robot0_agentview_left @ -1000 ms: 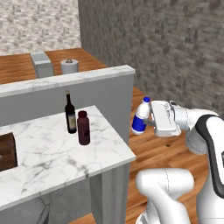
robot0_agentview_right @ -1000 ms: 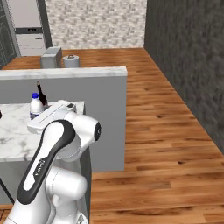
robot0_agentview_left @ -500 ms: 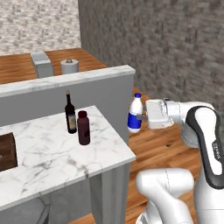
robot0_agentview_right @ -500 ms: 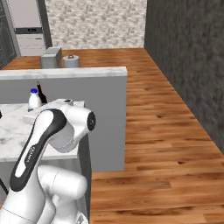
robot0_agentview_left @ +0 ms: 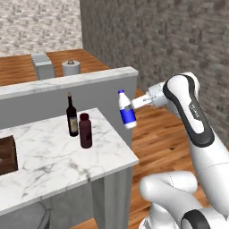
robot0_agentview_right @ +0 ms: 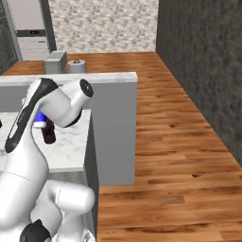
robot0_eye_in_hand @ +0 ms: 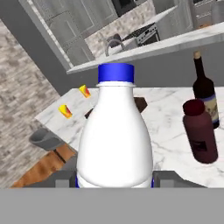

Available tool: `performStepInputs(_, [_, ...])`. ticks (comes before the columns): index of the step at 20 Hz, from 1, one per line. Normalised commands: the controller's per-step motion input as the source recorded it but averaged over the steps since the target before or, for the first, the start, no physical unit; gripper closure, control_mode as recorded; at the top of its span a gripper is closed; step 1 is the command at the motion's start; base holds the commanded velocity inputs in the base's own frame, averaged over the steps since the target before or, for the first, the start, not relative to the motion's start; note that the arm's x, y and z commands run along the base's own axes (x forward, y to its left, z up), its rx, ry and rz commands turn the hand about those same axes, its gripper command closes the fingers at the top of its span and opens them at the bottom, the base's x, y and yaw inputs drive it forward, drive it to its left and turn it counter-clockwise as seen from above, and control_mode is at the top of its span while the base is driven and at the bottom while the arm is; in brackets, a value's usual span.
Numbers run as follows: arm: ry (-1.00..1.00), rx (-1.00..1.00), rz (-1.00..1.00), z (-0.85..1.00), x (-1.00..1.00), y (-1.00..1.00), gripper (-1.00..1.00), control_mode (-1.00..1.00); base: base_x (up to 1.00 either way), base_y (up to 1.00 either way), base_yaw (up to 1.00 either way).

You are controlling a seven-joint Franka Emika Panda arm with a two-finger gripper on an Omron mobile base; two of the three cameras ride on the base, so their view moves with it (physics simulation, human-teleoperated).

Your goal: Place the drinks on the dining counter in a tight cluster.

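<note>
My gripper (robot0_agentview_left: 137, 103) is shut on the small water bottle (robot0_agentview_left: 126, 109) with a blue cap and label, held slightly tilted in the air just off the right edge of the dining counter (robot0_agentview_left: 58, 156). In the hand view the bottle (robot0_eye_in_hand: 114, 135) stands between my fingertips (robot0_eye_in_hand: 162, 177). The tall dark wine bottle (robot0_agentview_left: 72, 117) and the squat maroon bottle (robot0_agentview_left: 85, 130) stand close together on the marble top, left of the held bottle. In the hand view the wine bottle (robot0_eye_in_hand: 204, 94) and maroon bottle (robot0_eye_in_hand: 200, 131) appear to the right.
A raised grey wall with a marble cap (robot0_agentview_left: 89, 80) runs behind the counter. A dark board (robot0_agentview_left: 6, 154) lies at its left end. Two small orange-yellow cups (robot0_eye_in_hand: 64, 110) stand far across the top. A grey stool (robot0_eye_in_hand: 43, 139) stands beside it.
The arm has carried the water bottle left and a little upward, from out over the wooden floor to the counter's right edge. The two dark bottles have stayed put.
</note>
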Motion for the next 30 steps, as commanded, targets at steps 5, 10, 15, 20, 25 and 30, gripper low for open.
performStepInputs(5, [0.0,-0.02,0.0,-0.71,0.19,0.0,1.0,-1.0,0.0,0.0,0.0])
performStepInputs(10, [0.0,0.0,0.0,-0.64,0.09,0.0,1.0,-1.0,0.0,0.0,0.0])
performStepInputs(15, [-0.05,0.0,0.0,-0.73,0.0,0.0,1.0,-1.0,0.0,0.0,0.0])
performStepInputs(20, [-0.04,0.04,0.0,-0.66,0.0,0.0,1.0,-1.0,0.0,0.0,0.0])
performStepInputs(25, [-0.13,0.1,0.0,-0.32,0.16,0.02,1.0,-1.0,0.0,0.0,0.0])
performStepInputs(30, [-0.11,0.08,0.0,-0.04,0.43,0.23,1.0,-1.0,0.0,0.0,0.0])
